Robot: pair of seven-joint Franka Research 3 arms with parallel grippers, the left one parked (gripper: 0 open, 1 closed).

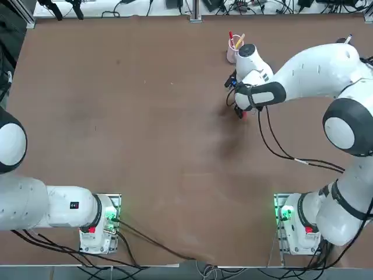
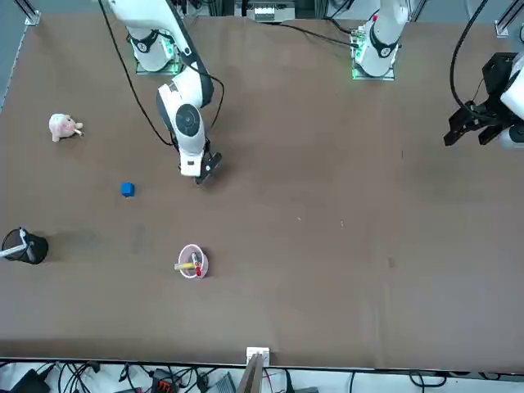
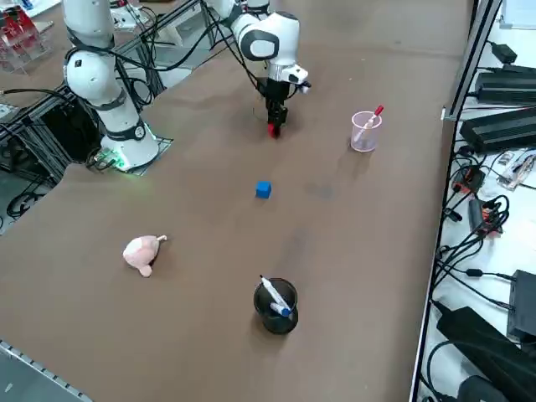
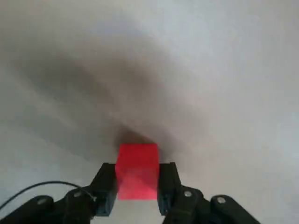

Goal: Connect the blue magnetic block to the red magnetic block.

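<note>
My right gripper (image 3: 276,99), closed on the red cube (image 3: 273,131), hovers at upper center of the right side view, facing a bare strip of table (image 3: 201,343) that runs down to the blue cube (image 3: 264,190). Open tabletop surrounds that cube on every side. A pen-filled pink cup (image 3: 363,138) stands right of my gripper; a black cup (image 3: 270,311) blocks lower center, and a plush toy (image 3: 142,254) sits at left. In the front view, a black cable (image 2: 131,80) arcs beside my arm at upper left.
</note>
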